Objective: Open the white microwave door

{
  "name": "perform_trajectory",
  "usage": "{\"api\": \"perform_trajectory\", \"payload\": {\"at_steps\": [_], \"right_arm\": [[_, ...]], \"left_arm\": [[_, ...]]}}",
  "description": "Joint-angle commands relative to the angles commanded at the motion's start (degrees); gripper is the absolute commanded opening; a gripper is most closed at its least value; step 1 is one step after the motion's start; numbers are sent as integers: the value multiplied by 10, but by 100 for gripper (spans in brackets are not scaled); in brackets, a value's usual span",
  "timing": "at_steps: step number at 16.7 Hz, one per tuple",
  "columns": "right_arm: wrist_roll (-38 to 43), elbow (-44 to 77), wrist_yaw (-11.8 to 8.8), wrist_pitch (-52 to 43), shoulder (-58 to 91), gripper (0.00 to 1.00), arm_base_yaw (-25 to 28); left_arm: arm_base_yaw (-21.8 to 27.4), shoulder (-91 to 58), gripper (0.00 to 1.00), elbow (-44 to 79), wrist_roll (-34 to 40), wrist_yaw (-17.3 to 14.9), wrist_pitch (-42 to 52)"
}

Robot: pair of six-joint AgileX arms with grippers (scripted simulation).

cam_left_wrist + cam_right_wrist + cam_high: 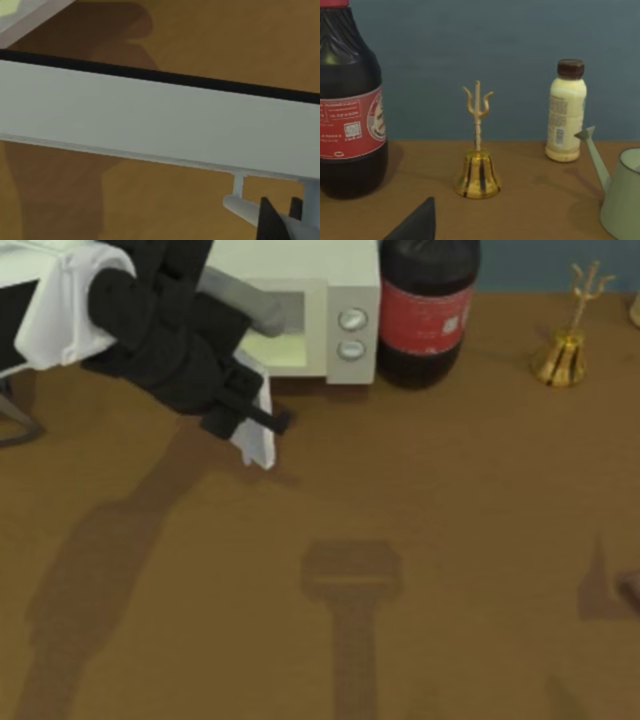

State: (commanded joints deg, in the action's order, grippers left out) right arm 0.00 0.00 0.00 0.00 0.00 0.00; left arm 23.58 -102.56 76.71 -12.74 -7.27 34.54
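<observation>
The white microwave (330, 280) stands at the back of the table, its two silver knobs (352, 333) facing the front. Its door (258, 440) is swung outward toward the left, baring the pale cream interior (290, 348). My left gripper (265, 420) is at the door's free edge, shut on the door's handle. In the left wrist view the door's edge (160, 120) runs across as a broad white band. There the handle bar (242, 207) passes between my left gripper's (280, 206) dark fingers. My right gripper (632, 588) stays parked out of the top view.
A dark bottle with a red label (428, 310) stands right of the microwave, touching or nearly touching it. A gold bell (565, 355) is farther right. The right wrist view also shows a cream bottle (566, 112) and a pale watering can (620, 195).
</observation>
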Motion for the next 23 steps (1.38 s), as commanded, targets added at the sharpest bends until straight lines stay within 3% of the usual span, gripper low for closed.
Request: {"api": "perform_trajectory", "payload": {"at_steps": [7, 14, 23], "right_arm": [[0, 0, 0, 0, 0, 100, 0], [0, 0, 0, 0, 0, 100, 0], [0, 0, 0, 0, 0, 100, 0]], "left_arm": [[2, -1, 0, -3, 1, -5, 0], [-29, 20, 0, -24, -75, -41, 10], [-30, 22, 0, -24, -78, -43, 10]]}}
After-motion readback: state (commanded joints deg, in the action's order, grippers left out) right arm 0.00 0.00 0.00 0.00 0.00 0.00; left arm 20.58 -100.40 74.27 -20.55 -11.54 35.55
